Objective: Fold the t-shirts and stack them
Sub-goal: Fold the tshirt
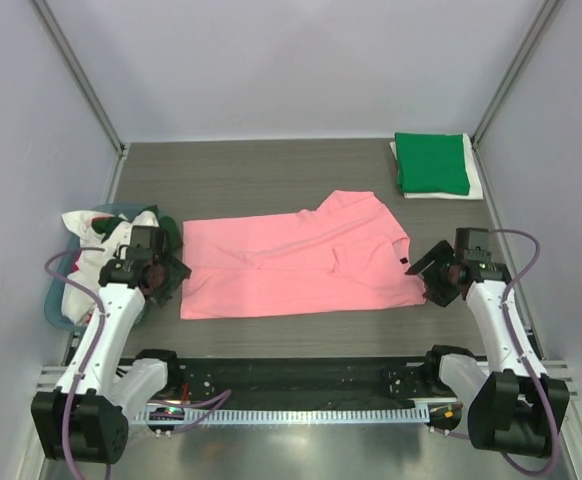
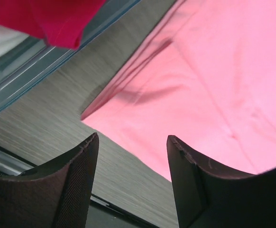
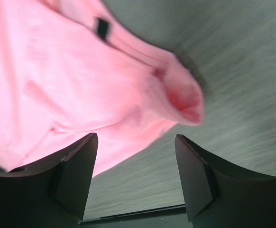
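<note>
A salmon-pink t-shirt lies flattened and partly folded across the middle of the table, its dark neck label at the right end. A folded bright green t-shirt lies on a folded white one at the back right. My left gripper is open and empty just off the pink shirt's left edge. My right gripper is open and empty beside the shirt's right end. Red cloth and white cloth hang from the tub.
A teal plastic tub with white, red and dark cloth heaped in it stands at the left edge; its rim shows in the left wrist view. Grey walls enclose the table. A black rail runs along the near edge.
</note>
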`<control>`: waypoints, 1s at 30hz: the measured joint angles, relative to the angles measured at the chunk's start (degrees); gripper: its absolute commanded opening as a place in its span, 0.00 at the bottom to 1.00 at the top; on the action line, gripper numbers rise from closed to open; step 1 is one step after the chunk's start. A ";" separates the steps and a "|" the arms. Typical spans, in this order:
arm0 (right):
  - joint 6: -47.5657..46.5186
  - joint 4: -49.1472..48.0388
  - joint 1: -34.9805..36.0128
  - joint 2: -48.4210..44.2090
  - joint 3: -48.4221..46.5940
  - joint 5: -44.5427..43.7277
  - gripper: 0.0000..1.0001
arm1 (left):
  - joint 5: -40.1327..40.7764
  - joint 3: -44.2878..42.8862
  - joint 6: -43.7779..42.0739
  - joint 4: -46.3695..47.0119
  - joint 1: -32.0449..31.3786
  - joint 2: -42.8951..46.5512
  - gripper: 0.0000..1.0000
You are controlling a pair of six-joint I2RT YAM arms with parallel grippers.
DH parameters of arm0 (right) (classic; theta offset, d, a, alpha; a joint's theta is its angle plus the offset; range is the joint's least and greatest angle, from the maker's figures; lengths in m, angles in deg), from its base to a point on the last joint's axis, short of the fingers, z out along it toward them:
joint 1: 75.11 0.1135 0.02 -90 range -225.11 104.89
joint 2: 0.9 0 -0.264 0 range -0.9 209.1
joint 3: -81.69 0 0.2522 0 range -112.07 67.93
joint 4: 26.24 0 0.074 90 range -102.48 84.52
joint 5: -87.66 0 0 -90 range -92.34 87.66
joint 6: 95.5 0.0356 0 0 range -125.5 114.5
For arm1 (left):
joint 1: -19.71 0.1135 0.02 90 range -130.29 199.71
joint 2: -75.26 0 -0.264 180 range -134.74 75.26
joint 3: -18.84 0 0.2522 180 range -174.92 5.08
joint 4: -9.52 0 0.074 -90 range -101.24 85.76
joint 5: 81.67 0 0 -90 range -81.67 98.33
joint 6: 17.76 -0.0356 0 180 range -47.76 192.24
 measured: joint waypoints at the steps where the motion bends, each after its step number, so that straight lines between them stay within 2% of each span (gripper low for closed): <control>1: -0.09 -0.04 0.37 -0.61 -1.40 0.81 0.72 | 0.15 -1.70 -0.33 -0.35 0.00 0.37 0.61; 4: -0.26 -0.90 2.97 0.83 -7.28 2.34 0.72 | 0.24 -5.81 -1.68 0.09 -0.02 0.31 0.61; 7: -1.57 -2.75 11.69 9.05 -17.79 2.01 0.72 | 0.22 -8.92 -3.06 1.55 -1.03 -3.21 0.61; 10: -3.02 -7.30 19.67 20.44 -27.71 3.30 0.71 | 0.17 -12.09 -4.42 3.87 -4.09 -10.49 0.60; 13: -4.00 -12.39 22.97 29.59 -31.30 5.99 0.70 | -0.22 -15.06 -5.81 6.49 -7.82 -20.26 0.59; 18: -6.27 -14.84 23.19 41.40 -31.36 7.61 0.68 | -1.57 -16.04 -7.17 10.21 -10.69 -30.73 0.58; 21: -7.72 -15.28 22.73 45.35 -30.71 7.15 0.68 | -1.90 -16.04 -7.72 11.98 -11.39 -35.43 0.57; 24: -8.83 -15.93 21.53 46.05 -28.11 5.81 0.68 | -1.92 -16.04 -8.68 13.40 -11.89 -39.21 0.56; 30: -8.90 -18.29 14.49 43.91 -23.80 6.64 0.68 | -1.88 -16.76 -9.73 14.93 -13.18 -42.66 0.56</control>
